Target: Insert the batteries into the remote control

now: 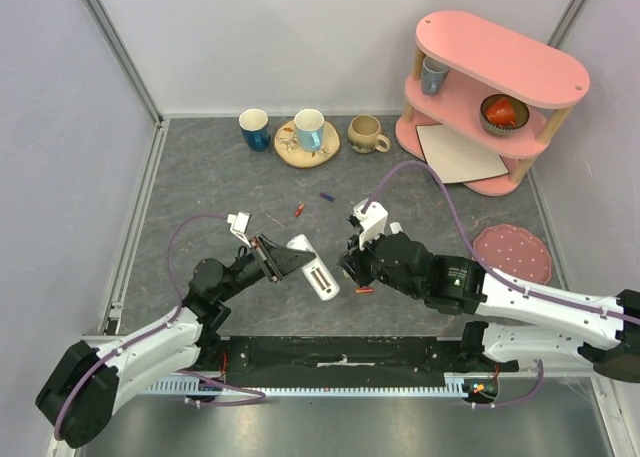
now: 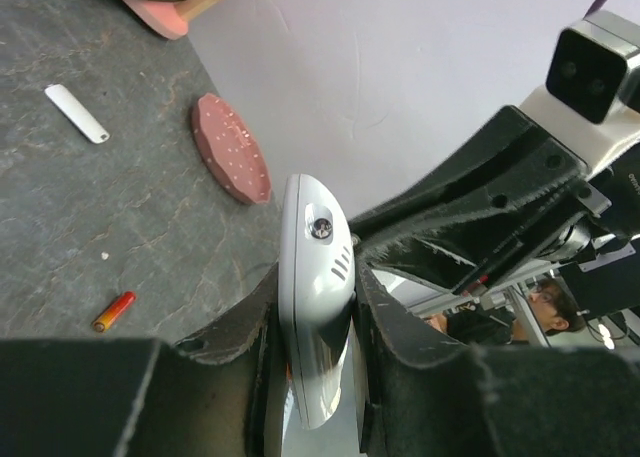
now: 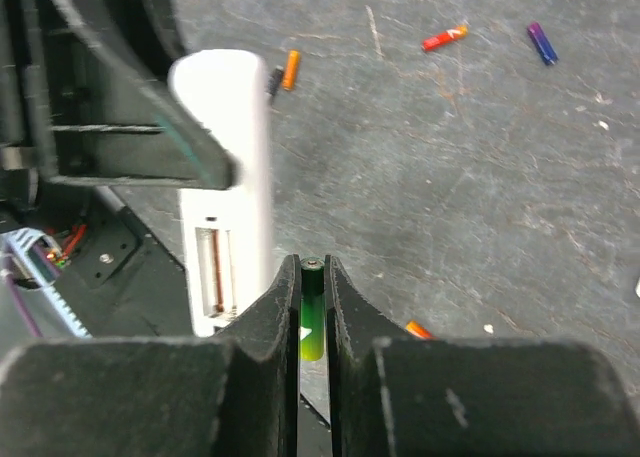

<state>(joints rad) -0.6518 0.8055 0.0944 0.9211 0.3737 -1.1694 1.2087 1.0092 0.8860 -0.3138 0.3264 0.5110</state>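
Note:
My left gripper (image 1: 288,260) is shut on the white remote control (image 1: 314,269), holding it tilted above the table; in the left wrist view the remote control (image 2: 315,297) is pinched edge-on between the black fingers. Its open battery compartment (image 3: 213,272) faces up. My right gripper (image 3: 312,277) is shut on a green battery (image 3: 311,317), just right of the remote control (image 3: 228,167) and apart from it. Loose batteries lie on the table: a red one (image 1: 298,211), a blue-purple one (image 1: 326,196) and a red-orange one (image 1: 365,291).
A pink three-tier shelf (image 1: 500,87) with a white card (image 1: 455,152) stands at the back right. Three cups (image 1: 254,129) line the back, one on a wooden coaster (image 1: 300,152). A dark-pink dotted coaster (image 1: 511,252) lies at right. A small white strip (image 2: 77,113) lies flat.

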